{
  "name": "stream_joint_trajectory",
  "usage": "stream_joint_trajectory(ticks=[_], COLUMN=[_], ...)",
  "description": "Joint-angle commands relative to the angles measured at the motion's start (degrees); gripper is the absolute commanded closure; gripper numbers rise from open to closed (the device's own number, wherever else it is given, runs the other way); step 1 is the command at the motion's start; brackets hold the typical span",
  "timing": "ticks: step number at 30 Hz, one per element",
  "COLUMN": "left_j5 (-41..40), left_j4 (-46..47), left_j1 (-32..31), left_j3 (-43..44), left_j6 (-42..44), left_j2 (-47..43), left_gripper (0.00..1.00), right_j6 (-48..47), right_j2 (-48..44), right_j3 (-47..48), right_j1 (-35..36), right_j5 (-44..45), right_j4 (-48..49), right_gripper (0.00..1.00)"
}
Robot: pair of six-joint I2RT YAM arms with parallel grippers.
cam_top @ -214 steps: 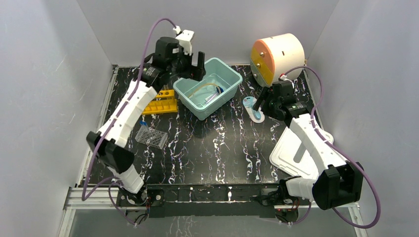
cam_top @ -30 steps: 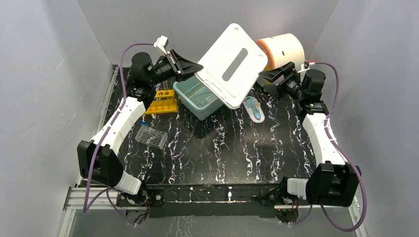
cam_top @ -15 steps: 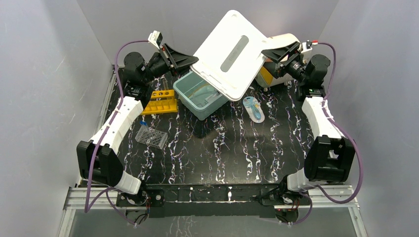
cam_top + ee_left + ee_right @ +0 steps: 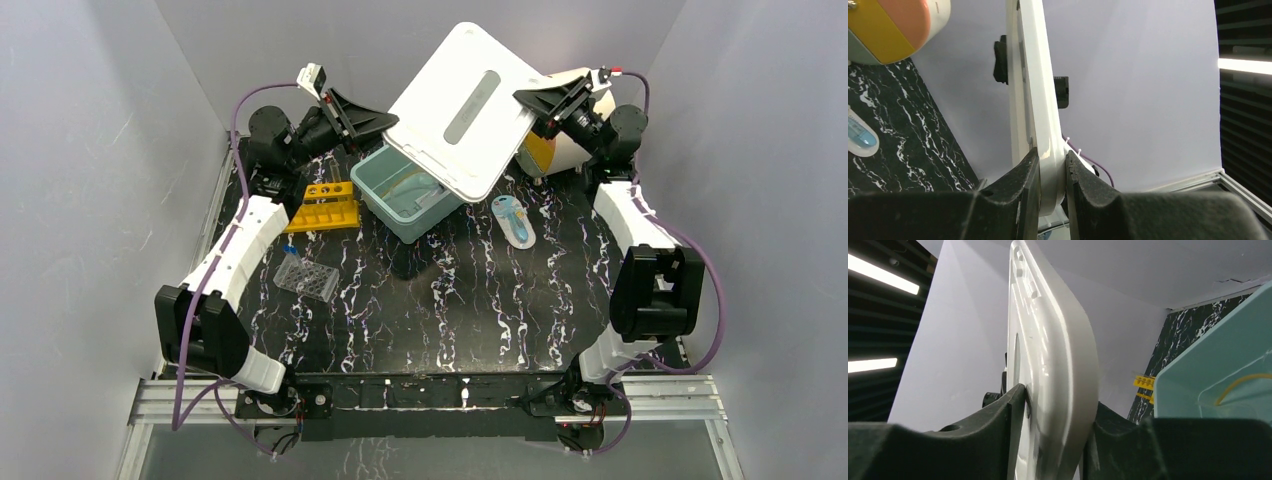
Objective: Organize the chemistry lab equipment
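The right hand has now closed onto the white lid the left hand clamps.

White lid left the tabletop, now raised between both hands. Left hand grips its corner; right hand just closed on opposite edge.

The white lid looks like smooth glossy plastic, the teal bin matt plastic, the marbled tabletop faintly shiny.
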Motion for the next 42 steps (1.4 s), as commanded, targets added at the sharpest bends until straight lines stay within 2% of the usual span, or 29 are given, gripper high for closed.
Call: stream_joint_trajectory(ticks=[1,4,7,9,11,13,17,21,26,33,42], left_j5=[0.2,-0.4,-1.5,-2.7,-4.5,-7.4,-17.9,-28.3,-35.8,-37.6,-37.6], left_j4=[1.0,-3.2,-9.7,-15.1,-20.5,-27.5,-43.7,-52.8,-57.1,-58.1,-57.8], left_j1=[0.7,1.1,1.7,1.9,2.2,2.6,3.3,3.4,3.4,3.4,3.3], left_j3=[-1.2,-1.7,-1.2,-0.8,-0.4,0.4,2.9,5.0,4.2,3.0,1.9], left_j6=[0.6,2.7,7.1,10.7,14.2,18.6,29.3,37.5,40.7,42.6,42.7], left_j2=[-2.5,-3.1,-3.8,-4.2,-4.6,-4.8,-5.0,-5.9,-6.8,-6.1,-4.0], left_gripper=[1.0,1.0,0.82,0.69,0.48,0.32,0.13,0.06,0.03,0.02,0.02], right_j6=[2.4,3.4,3.5,3.7,4.0,4.1,1.8,-5.5,-11.6,-17.8,-14.0], right_j2=[-2.3,-2.7,-3.4,-3.7,-3.9,-4.1,-4.1,-3.8,-2.7,1.6,8.7], right_j3=[-2.1,-3.3,-4.6,-5.5,-6.1,-6.9,-7.3,-5.3,-3.7,0.5,2.7], right_j1=[1.0,1.0,1.0,1.0,1.0,1.0,1.6,4.2,9.0,15.1,18.3], right_j5=[2.2,3.4,4.8,5.8,6.7,7.7,9.0,10.7,17.3,27.2,33.6], right_j4=[9.0,10.3,10.4,10.4,10.4,10.0,7.0,0.3,-4.0,-7.2,-2.4], right_gripper=[0.6,0.75,0.84,0.86,0.87,0.88,0.86,0.84,0.83,0.83,0.82])
